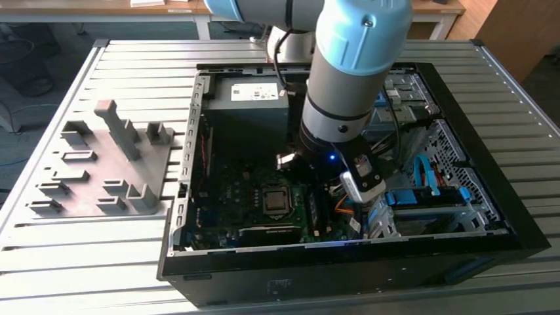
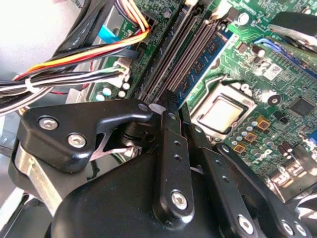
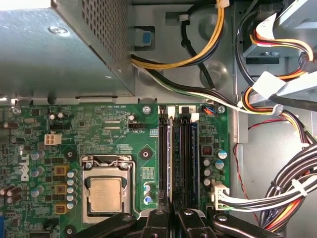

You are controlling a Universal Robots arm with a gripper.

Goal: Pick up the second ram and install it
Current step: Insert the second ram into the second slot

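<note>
Jaws clamped on second ram [image 3: 173, 158] at slots [image 3: 184, 158] (cables [image 3: 277, 194] close beside, processor [image 3: 105, 194] opposite).

Little but the DELL on the motherboard can be read with certainty. In the exterior view a white label [image 1: 259, 92] sits on the power supply [image 1: 249, 121], at twelve o'clock from the processor [image 1: 275, 200], its print too small. Fine white lettering [image 3: 134, 133] on the motherboard [image 3: 114, 144] in the first wrist view and a white sticker [image 2: 271, 72] in the second wrist view are equally illegible.

Glossy black hard-surfaced pincer [image 2: 176, 106] with bright steel screws [image 2: 179, 200], matt green circuit board [image 3: 124, 144], square brushed-silver metal processor lid [image 3: 105, 194], perforated grey sheet-metal housing [image 3: 59, 54], ribbed dull-grey metal tabletop [image 1: 114, 59].
</note>
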